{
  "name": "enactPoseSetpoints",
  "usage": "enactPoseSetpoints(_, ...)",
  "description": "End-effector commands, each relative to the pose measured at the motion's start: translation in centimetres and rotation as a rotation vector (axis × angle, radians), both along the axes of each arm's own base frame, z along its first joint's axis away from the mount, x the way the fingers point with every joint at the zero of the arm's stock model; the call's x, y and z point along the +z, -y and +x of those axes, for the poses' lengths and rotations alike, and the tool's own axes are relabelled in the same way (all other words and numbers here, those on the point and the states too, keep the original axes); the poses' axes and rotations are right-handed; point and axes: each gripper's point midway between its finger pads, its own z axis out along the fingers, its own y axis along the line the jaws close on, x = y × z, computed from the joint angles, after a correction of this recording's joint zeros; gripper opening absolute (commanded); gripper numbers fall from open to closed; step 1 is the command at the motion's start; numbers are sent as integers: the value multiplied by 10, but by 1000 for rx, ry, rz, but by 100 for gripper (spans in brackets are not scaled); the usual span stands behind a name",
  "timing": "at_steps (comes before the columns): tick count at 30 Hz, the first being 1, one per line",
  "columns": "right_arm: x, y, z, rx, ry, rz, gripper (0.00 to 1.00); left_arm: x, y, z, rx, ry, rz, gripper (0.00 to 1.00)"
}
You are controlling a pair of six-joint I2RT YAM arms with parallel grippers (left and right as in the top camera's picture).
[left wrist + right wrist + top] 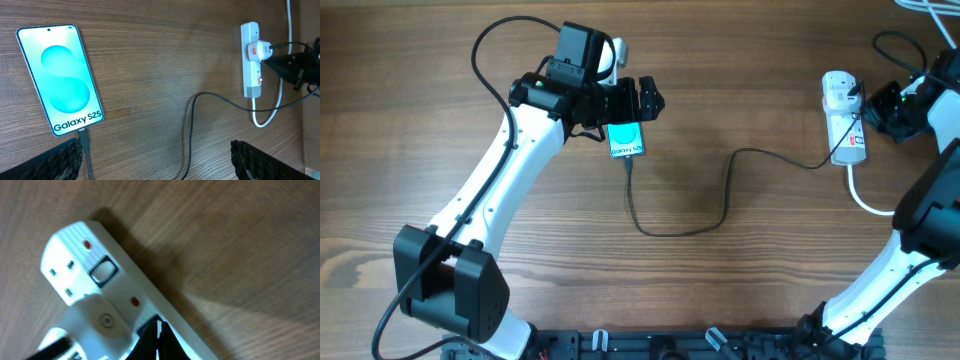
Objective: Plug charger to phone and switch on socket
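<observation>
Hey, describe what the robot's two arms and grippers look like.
The left arm and right arm have white tubular links with black joints. A thin black cable loops along the left arm. The left gripper and right gripper are black, the left's jaws ribbed.

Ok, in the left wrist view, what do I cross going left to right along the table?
phone → the middle bend of the charger → socket → right gripper. I left out the socket's white cord, since it overlaps the socket and the gripper.
</observation>
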Motion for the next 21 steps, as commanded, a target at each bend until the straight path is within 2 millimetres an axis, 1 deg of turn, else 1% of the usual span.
enactPoseSetpoints(1,-4,-14,12,33,21,17,4,2,-2,1,-10,23,19,100)
enactPoseSetpoints(5,-13,-22,16,49,11,16,4,2,-2,1,-11,22,19,100)
enactPoseSetpoints(9,-27,-28,12,57,-23,33,4,2,-2,1,-11,23,20,100)
enactPoseSetpoints(12,-30,-33,12,68,-31,40,4,2,-2,1,-13,25,21,100)
enactPoseSetpoints(17,-29,-56,9,108,-45,101,4,2,-2,1,-13,25,21,100)
enactPoseSetpoints(21,-32,-76,1,140,-99,123,4,2,-2,1,-13,25,21,100)
